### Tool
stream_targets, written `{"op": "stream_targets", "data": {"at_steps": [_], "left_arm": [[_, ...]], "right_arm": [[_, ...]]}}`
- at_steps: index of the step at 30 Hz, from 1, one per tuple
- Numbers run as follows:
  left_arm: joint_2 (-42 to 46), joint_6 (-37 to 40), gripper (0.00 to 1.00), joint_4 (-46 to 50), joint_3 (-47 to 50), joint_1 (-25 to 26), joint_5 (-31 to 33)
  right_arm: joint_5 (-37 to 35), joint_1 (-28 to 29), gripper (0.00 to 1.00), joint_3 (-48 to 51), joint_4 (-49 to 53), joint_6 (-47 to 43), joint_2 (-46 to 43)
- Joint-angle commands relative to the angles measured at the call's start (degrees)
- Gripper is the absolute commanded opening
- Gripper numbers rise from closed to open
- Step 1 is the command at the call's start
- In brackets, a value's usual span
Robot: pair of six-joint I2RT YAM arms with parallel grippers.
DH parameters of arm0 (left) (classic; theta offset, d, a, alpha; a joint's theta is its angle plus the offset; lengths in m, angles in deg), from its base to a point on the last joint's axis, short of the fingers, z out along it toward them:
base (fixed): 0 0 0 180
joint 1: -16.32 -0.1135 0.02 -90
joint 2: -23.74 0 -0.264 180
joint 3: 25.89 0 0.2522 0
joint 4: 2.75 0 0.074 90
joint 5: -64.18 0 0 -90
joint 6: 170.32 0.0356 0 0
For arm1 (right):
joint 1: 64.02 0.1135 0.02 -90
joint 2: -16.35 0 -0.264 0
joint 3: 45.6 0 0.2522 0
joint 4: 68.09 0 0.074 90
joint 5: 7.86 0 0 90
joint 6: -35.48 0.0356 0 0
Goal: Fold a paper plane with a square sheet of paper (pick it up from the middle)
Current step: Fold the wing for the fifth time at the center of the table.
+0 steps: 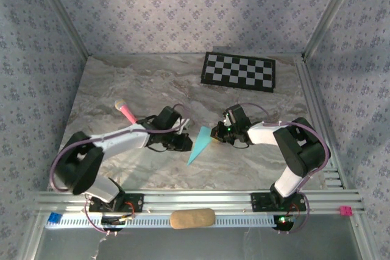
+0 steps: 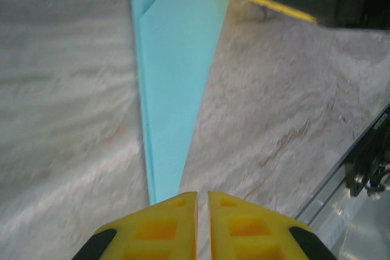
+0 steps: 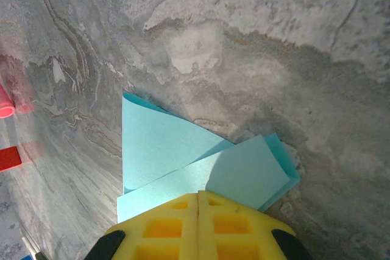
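Right wrist view first: my right gripper (image 3: 198, 194) has its jaws closed flat together at the bottom middle of the frame. The paper plane (image 3: 164, 150) fans out from right under the tips, one light blue flap going up-left and another off to the right. Honestly can't tell if I'm pinching the wide end or just pinning it to the table (image 3: 274, 47).

In the left wrist view, my left gripper (image 2: 202, 194) sits bottom centre with the fingers drawn to a thin slit. The plane's pointed tip runs down the frame and disappears right at them. Same deal, pinched or only touching, no idea.

From the top external view the plane lies mid-frame between my two grippers. It's a slim dart, wide end toward the upper right, point toward the lower left. The pink marker pen (image 1: 127, 111) is off to the upper left, well apart.

My read is that this is the crease-setting bit, late in the fold. To do it well I'd anchor the wide end firmly with the right. Then I'd run the left slowly along the long edge, low against the table, so the layers don't skew. Those flaps look puffy, so pressure matters more than speed.
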Motion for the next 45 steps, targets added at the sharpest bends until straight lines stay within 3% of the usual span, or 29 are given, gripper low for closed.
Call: {"op": "stream_targets", "data": {"at_steps": [1,8,19,24,27,34,41,45], "left_arm": [[-4.9,-1.0,0.14,-3.7,-3.8,0.2,-2.4],[-13.4,1.5,0.09,-0.8,-8.7,1.7,1.5],[-16.1,0.2,0.04,-3.5,-1.8,2.2,4.0],[-16.3,0.5,0.03,-2.8,-1.9,2.2,4.6],[-16.2,0.2,0.03,-2.5,-2.0,2.2,5.2],[-16.5,-0.4,0.01,-3.4,-1.1,2.2,5.3],[-17.5,-1.5,0.01,-4.8,0.3,2.2,5.0],[-16.8,-3.9,0.01,-5.0,0.4,2.3,5.9]], "right_arm": [[-3.7,-0.1,0.00,-0.1,5.0,-1.4,1.9],[-2.8,-0.2,0.00,-0.7,4.6,-1.7,1.4],[-1.7,1.8,0.04,-0.6,2.0,-3.0,-4.5],[3.9,4.0,0.04,-1.8,-2.6,-3.3,-1.5],[2.0,4.7,0.04,-3.4,1.2,-4.0,1.6],[2.4,-1.2,0.04,1.5,-6.6,-3.2,2.6],[3.1,-11.0,0.06,0.8,-5.4,-6.0,1.7],[3.3,-13.0,0.09,2.7,-8.2,-3.7,-1.7]]}}
